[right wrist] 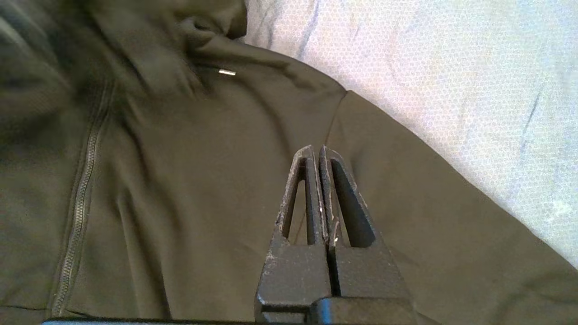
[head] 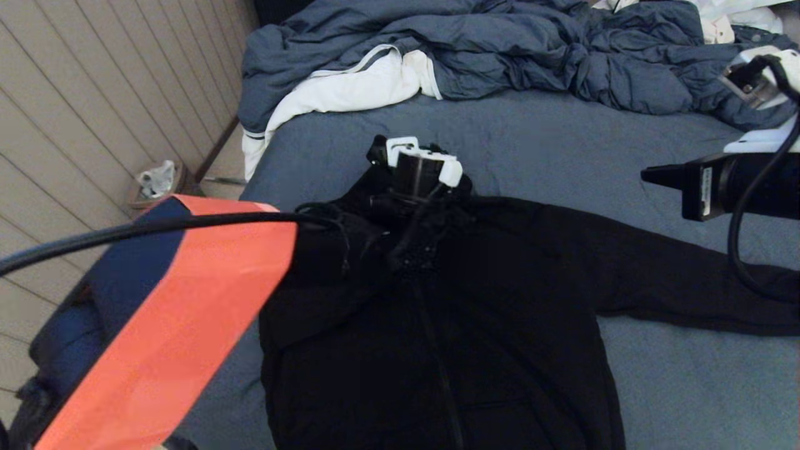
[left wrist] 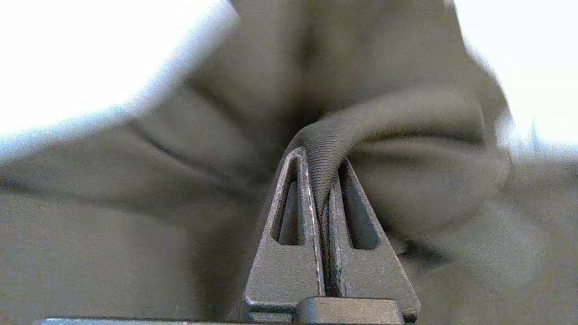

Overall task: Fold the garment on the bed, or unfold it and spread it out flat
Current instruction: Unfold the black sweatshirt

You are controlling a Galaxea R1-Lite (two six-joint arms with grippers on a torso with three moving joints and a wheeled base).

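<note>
- I am looking for words or brand names, and I am finding none that I can read. There is a pale sticker on my right arm, but its writing is too small to tell.
- My left pincer [left wrist: 321,180] is pinching a ribbed edge of the garment [head: 437,312], a black zip-up hoodie. My two fingers are pressing together with the ribbed cloth squeezed between them.
- That ribbed bit is bending up and over my left fingertips, and more black cloth is bunching all around them.
- In the head view, my left pincer [head: 417,164] is sitting at the top end of the hoodie, near the hood.
- The hoodie is lying on the bed [head: 562,144], on the slate-blue sheet. Its body is stretching from my left pincer back toward me, and one sleeve is reaching out under my right arm.
- My right pincer [right wrist: 319,155] is pressed together and holding nothing. It is hanging above the hoodie's shoulder, with the zipper [right wrist: 81,198] off to one side and bare sheet on the other side.
</note>
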